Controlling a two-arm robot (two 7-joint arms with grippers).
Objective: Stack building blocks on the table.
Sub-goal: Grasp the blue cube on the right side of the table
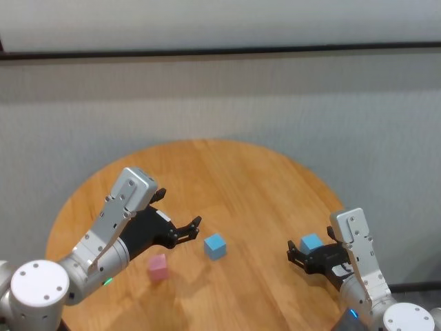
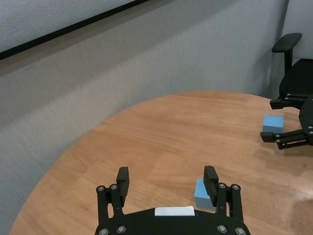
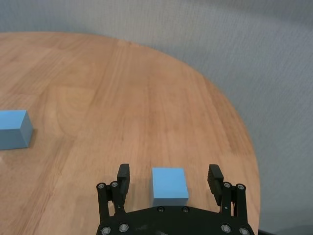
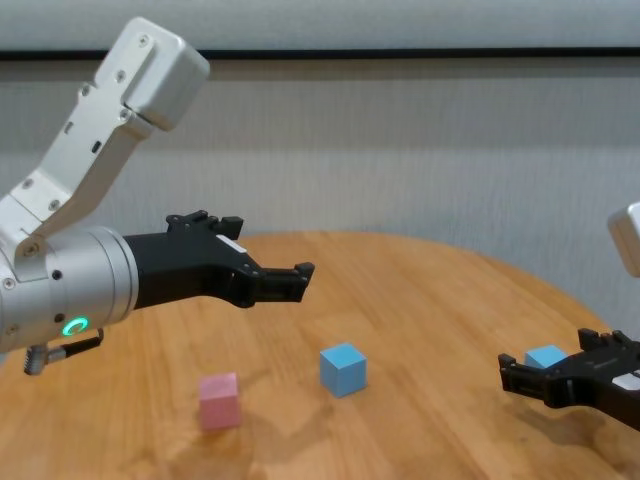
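I count three blocks on the table (image 1: 227, 179): two light blue and one pink, all small matte cubes of the same size with sharp edges and plain faces. The table is round, with a light-brown wood-grain plank top that shows a soft sheen.

The pink block (image 1: 158, 267) sits on the near left part of the top. The middle blue block (image 1: 215, 245) stands just to its right and a little farther back, apart from it. The second blue block (image 1: 311, 243) rests on the wood near the right edge.

My left gripper (image 1: 193, 227) hovers above the table with its black fingers spread wide and nothing between them; the middle blue block lies just beyond and below its fingertips, seen beside one finger in the left wrist view. My right gripper (image 3: 168, 177) is low at the right side, its jaws parted wide around the second blue block, which sits between the fingers with a gap on each side, not clamped.
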